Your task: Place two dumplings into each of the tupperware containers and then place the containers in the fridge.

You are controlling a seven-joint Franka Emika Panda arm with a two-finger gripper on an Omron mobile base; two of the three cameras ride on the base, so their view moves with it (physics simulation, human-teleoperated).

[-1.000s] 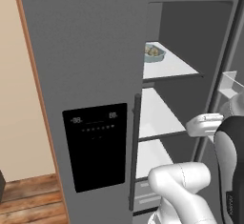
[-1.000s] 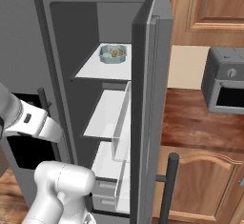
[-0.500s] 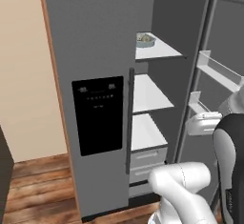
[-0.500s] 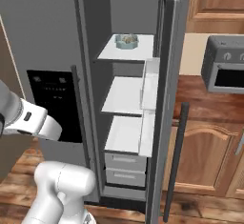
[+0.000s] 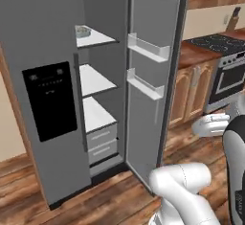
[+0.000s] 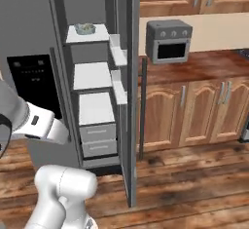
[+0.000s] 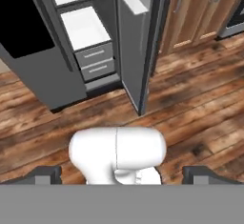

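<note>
The tall dark grey fridge (image 5: 45,32) stands with its right door (image 5: 155,80) swung wide, white shelves showing inside. On the top shelf sits a small light blue tupperware container (image 5: 82,31), also seen from the other side as the container (image 6: 85,28); pale lumps, the dumplings, lie in it, too small to count. In the hand view my gripper (image 7: 122,176) is open with nothing between its fingertips (image 7: 45,175). It looks down at the wooden floor in front of the fridge (image 7: 33,61), well away from the shelves.
The open door with its white bins (image 6: 124,91) juts out over the floor. Wooden cabinets (image 6: 194,106) run to the right, with a small grey oven (image 6: 168,40) on the counter. A steel range (image 5: 229,75) stands further right. Bare wooden floor (image 7: 190,104) lies ahead.
The whole picture has shifted: the base has backed away and turned right, so the fridge looks smaller and further left, and cabinets, counter and range have come into view. The gripper stays open.
</note>
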